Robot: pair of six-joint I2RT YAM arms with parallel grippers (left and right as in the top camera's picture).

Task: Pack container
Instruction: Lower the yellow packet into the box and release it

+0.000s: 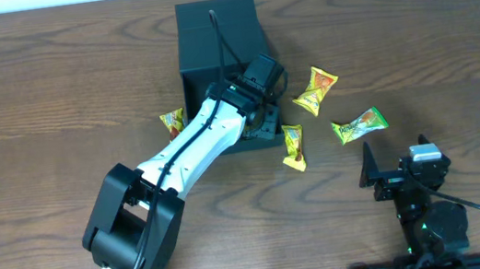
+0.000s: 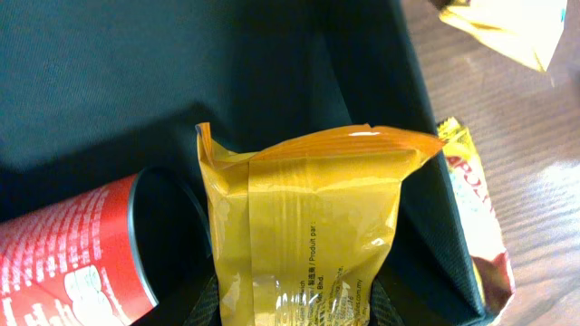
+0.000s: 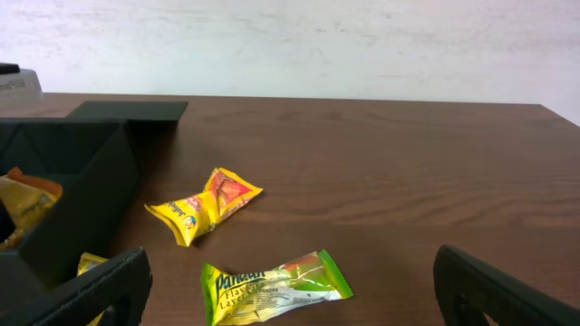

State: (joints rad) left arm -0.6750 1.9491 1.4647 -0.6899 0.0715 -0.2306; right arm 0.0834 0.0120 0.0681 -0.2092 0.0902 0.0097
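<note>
The dark container [image 1: 209, 36] stands at the table's back centre with its flap lid open. My left gripper [image 1: 260, 121] reaches over its front right corner. In the left wrist view the left gripper [image 2: 299, 313] is shut on a yellow snack packet [image 2: 299, 217] and holds it above the container's inside [image 2: 136, 81], where a red crisp can [image 2: 72, 254] lies on its side. My right gripper [image 1: 392, 170] is open and empty at the front right. In its own view the right gripper [image 3: 292, 272] has a green pandan packet [image 3: 272, 288] on the table between its fingers.
Loose packets lie on the table: one left of the container [image 1: 172, 122], one yellow to its right [image 1: 314, 90], the green one [image 1: 359, 124], and one by the front corner [image 1: 293, 146]. The flap lid [image 3: 127, 110] lies flat behind the container.
</note>
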